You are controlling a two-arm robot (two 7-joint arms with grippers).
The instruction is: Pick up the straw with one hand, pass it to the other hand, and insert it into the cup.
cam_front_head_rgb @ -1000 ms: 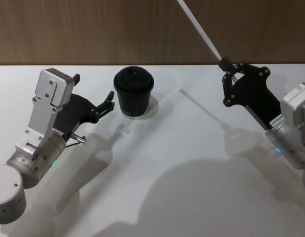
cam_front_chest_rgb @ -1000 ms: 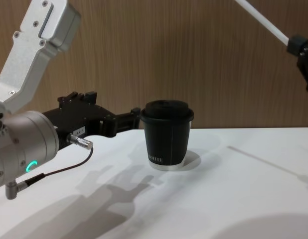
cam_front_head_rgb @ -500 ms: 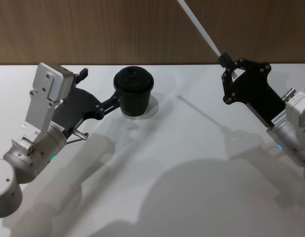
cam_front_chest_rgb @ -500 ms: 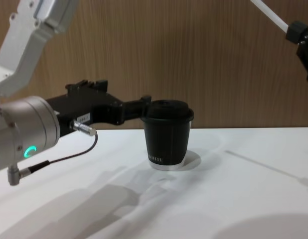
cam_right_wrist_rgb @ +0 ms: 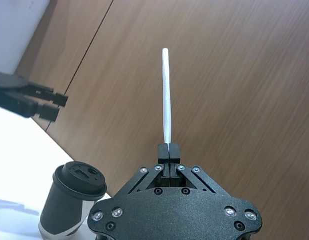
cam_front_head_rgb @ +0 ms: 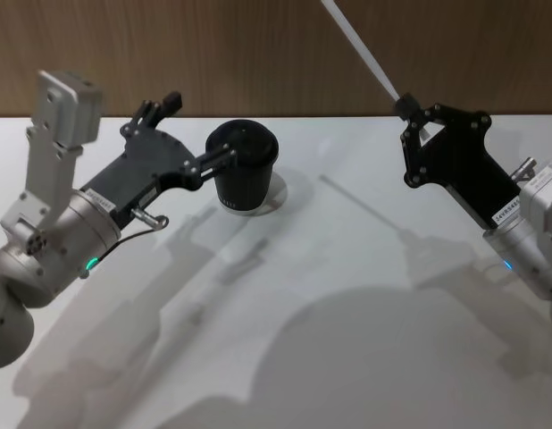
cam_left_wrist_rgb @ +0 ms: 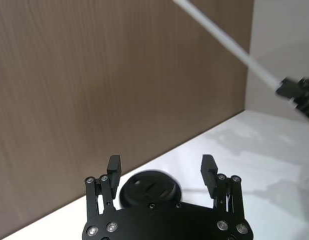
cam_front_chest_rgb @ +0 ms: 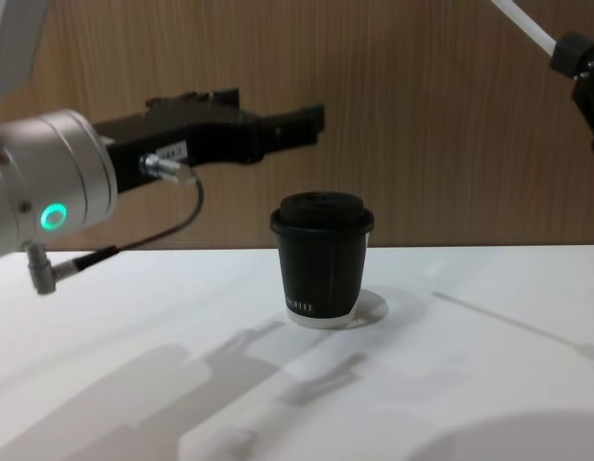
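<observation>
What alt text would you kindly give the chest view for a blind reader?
A black lidded cup stands on a white table. The left gripper hovers open above and left of it; at upper right, the right gripper pinches a white straw.

the head camera looks steeply down on the cup (cam_front_head_rgb: 243,168) from above and in front, far enough off to take in the table (cam_front_head_rgb: 347,259) on both sides of it. the chest camera sits lower and nearer, facing level across the table at the cup's side, the wood wall (cam_front_chest_rgb: 422,115) behind it. the left wrist camera looks past the left gripper (cam_left_wrist_rgb: 162,167) onto the cup's lid, close by. the right wrist camera looks along the right gripper (cam_right_wrist_rgb: 169,150) and the straw (cam_right_wrist_rgb: 167,95), the cup farther off. all four share the cup.
</observation>
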